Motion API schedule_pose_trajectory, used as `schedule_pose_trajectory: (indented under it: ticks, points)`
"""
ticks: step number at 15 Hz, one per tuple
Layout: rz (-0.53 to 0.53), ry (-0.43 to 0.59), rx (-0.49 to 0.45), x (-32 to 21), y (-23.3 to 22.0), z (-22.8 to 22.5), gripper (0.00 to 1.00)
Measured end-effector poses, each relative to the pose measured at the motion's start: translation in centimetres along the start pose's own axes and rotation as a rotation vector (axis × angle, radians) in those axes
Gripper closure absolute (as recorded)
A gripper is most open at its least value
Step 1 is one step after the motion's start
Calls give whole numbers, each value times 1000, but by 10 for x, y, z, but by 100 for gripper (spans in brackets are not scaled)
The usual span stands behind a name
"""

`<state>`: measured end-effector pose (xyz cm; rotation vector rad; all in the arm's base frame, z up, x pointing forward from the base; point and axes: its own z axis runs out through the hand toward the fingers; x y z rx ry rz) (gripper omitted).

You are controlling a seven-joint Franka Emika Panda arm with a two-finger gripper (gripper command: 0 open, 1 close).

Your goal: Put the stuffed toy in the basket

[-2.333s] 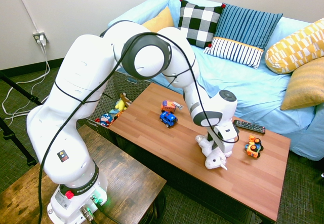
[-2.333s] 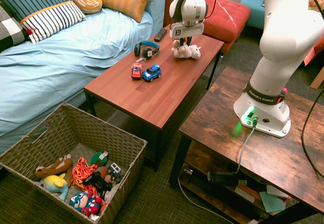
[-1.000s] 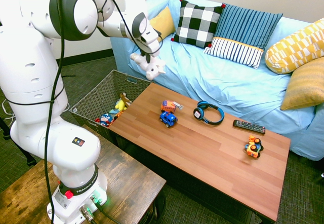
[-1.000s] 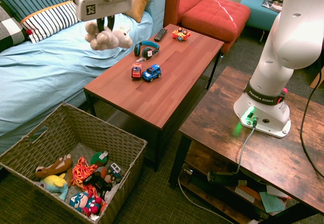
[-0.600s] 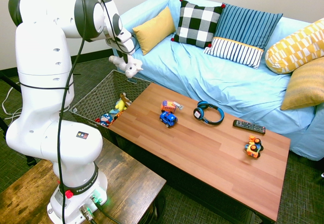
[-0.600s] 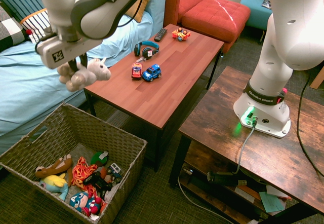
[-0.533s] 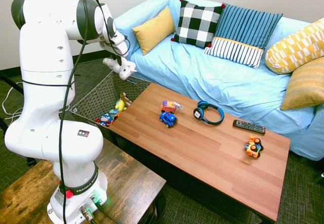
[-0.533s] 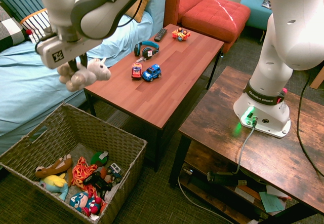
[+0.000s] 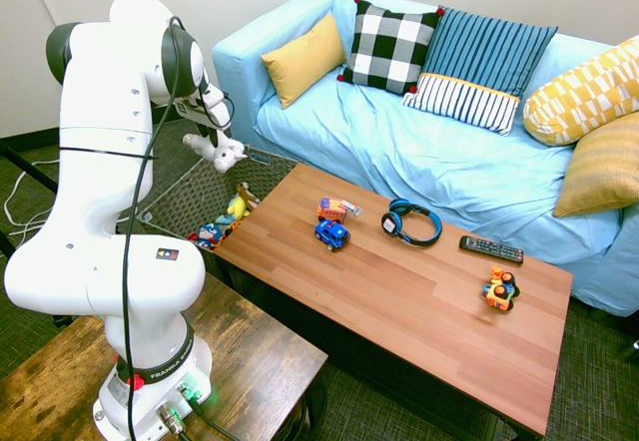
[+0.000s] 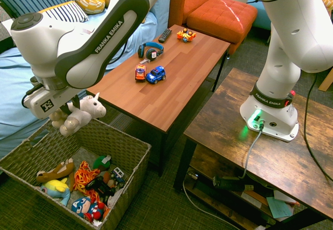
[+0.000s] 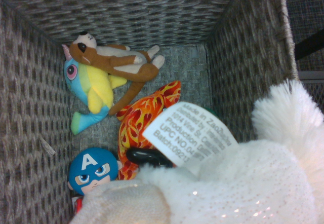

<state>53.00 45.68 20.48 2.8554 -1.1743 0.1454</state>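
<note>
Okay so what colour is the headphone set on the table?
The headphones are blue and black, clearest in the first exterior view.

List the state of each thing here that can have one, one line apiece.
White plush unicorn: gripped, hanging above the basket, not yet in it.
White two-finger end effector: shut on the plush.
Grey-brown woven basket: open-topped, partly filled with toys.
Blue-and-black headphones: lying on the table, unworn.
Black remote control: lying flat on the table.
Blue plastic toy car: on its wheels, beside the red toy truck.
</note>
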Motion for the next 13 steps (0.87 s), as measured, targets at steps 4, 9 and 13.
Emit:
schedule_pose_trajectory:
  ticks: [4, 9, 13]
  points:
    - [14, 3, -9, 6, -2, -2, 0]
    - [18, 4, -13, 8, -1, -3, 0]
    - [24, 8, -39, 13, 2, -12, 0]
